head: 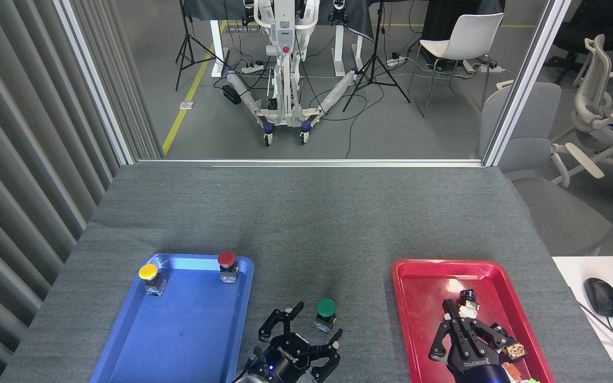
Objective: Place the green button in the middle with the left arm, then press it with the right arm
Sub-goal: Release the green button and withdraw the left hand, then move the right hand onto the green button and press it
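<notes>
The left gripper (306, 332) sits at the bottom centre of the frame with its fingers spread wide and nothing between them. That open, empty pose fits a release: judging by how things lie, the placing step looks done.

The green button (325, 314) stands upright on the grey cloth of the table (306, 223), just above the gripper in the frame and a little right of its centre line. It is clear of the fingers, though one fingertip is near its base. It lies in the bare strip between the blue tray (179, 324) on the lower left and the red tray (423, 319) on the lower right, which is the middle the task asks for.

The right gripper (453, 314) hangs over the red tray at the lower right, well apart from the button. Its fingers are drawn together into a narrow point, which suits pressing a cap, but they are close to a small dark part (466, 303) in the tray, and I cannot tell whether they touch it. It would have to travel left across the tray rim to reach the button.
</notes>
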